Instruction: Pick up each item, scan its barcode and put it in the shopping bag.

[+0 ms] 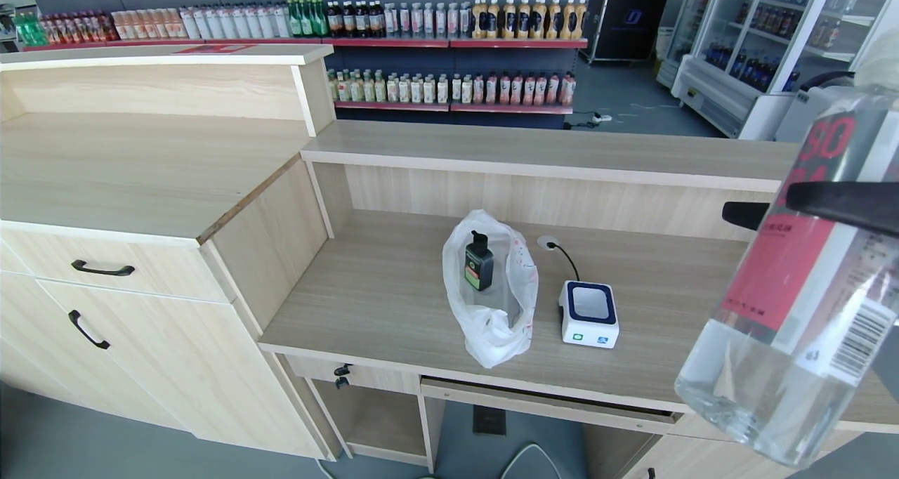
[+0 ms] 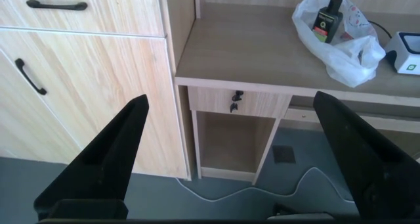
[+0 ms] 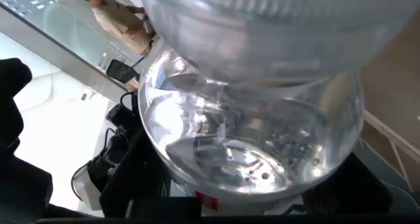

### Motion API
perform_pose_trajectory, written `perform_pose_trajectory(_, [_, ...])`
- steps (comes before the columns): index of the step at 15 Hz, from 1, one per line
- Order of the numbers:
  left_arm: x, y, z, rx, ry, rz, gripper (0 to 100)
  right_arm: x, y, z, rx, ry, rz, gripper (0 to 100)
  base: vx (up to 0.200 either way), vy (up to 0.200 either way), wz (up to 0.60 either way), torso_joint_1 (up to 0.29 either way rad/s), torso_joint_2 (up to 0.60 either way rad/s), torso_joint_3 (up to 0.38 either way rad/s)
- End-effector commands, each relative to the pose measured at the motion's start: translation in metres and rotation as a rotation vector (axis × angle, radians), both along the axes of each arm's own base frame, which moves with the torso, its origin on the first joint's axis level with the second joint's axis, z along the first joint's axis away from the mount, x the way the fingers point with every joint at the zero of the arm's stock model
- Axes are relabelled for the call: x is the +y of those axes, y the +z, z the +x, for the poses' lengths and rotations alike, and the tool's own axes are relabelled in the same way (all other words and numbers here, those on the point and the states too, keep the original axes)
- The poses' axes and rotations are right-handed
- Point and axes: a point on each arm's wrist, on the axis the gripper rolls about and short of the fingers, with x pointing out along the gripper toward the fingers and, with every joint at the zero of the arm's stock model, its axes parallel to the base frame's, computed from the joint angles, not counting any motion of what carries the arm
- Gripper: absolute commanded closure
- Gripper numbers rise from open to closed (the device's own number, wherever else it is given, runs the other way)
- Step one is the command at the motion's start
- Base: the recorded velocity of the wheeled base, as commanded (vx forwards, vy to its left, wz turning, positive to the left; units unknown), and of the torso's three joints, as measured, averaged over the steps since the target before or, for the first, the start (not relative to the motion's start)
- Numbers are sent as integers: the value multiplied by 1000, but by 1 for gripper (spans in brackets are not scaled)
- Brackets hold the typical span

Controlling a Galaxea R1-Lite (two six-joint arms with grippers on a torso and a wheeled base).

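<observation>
- The right hand [image 1: 818, 208] is clamped around a clear bottle [image 1: 786, 352] with a red label, held aloft, off the tabletop [image 1: 379, 289].
- The left hand [image 2: 230, 158] hangs released, fingers [image 2: 105, 158] spread wide, low before the cabinet [image 2: 98, 86].
- The shopping bag [image 1: 491, 317] stands on the tabletop with a dark pump bottle [image 1: 478, 261] inside; the scanner [image 1: 589, 313] sits just beside it.

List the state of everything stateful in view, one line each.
Clear bottle: held tilted in the air.
Right gripper: shut on the clear bottle.
Left gripper: open, empty.
Bag: open, on the counter.
Pump bottle: upright inside the bag.
Scanner: on the counter beside the bag, nothing over it.
Drawer: shut.
</observation>
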Motion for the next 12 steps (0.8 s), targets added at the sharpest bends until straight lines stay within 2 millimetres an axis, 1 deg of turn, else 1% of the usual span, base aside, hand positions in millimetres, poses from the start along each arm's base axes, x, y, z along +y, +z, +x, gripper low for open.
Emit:
perform_pose_trajectory(1, [0,0,0,0,0,0,0,-2,3,-12,-18,19,7,100,0,0,0,0,0,0])
perform_pose_trajectory(7, [0,0,0,0,0,0,0,2,5,-11,-24,44,9,100,0,0,0,0,0,0])
perform_pose_trajectory(9, [0,0,0,0,0,0,0,5,7,-10,-25,64,10,100,0,0,0,0,0,0])
perform_pose_trajectory(11, [0,0,0,0,0,0,0,14,15,-10,-40,114,18,100,0,0,0,0,0,0])
perform_pose_trajectory(12, [0,0,0,0,-1,0,0,16,15,-9,-38,122,18,100,0,0,0,0,0,0])
